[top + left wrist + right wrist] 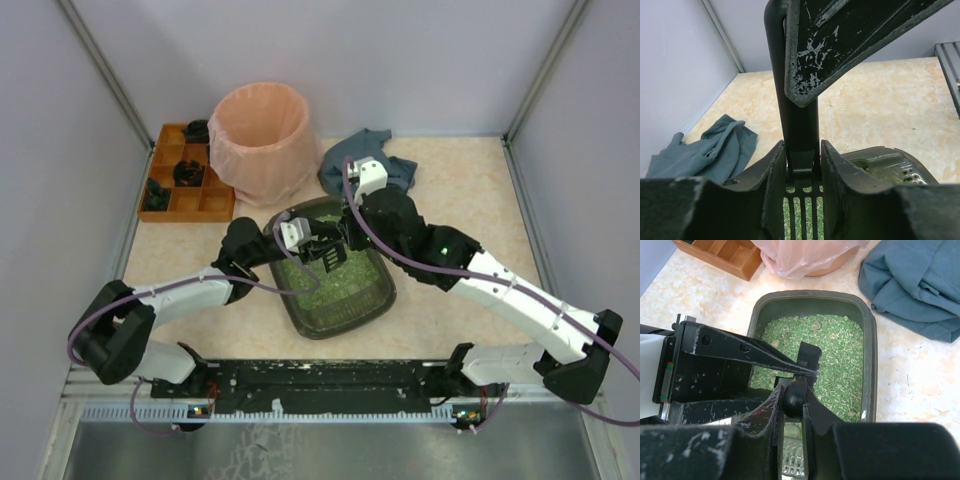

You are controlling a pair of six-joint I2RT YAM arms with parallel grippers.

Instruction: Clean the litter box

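Note:
The litter box (372, 300), a dark olive-grey tray of green litter, lies at the table's middle; it also shows in the right wrist view (867, 340) and in the left wrist view (885, 157). A black slotted scoop (327, 259) hangs over the litter. My left gripper (312, 240) is closing on the scoop's neck (802, 165), just above the slotted blade (802, 210). My right gripper (347, 228) is shut on the rounded end of the scoop's handle (793, 399). A few pale lumps (815, 326) lie in the litter.
A round pink-lined bin (262, 140) stands behind the box. An orange compartmented wooden tray (200, 203) is at the back left. A blue-grey cloth (395, 172) lies at the back right, touching the box's far corner. Walls enclose the table.

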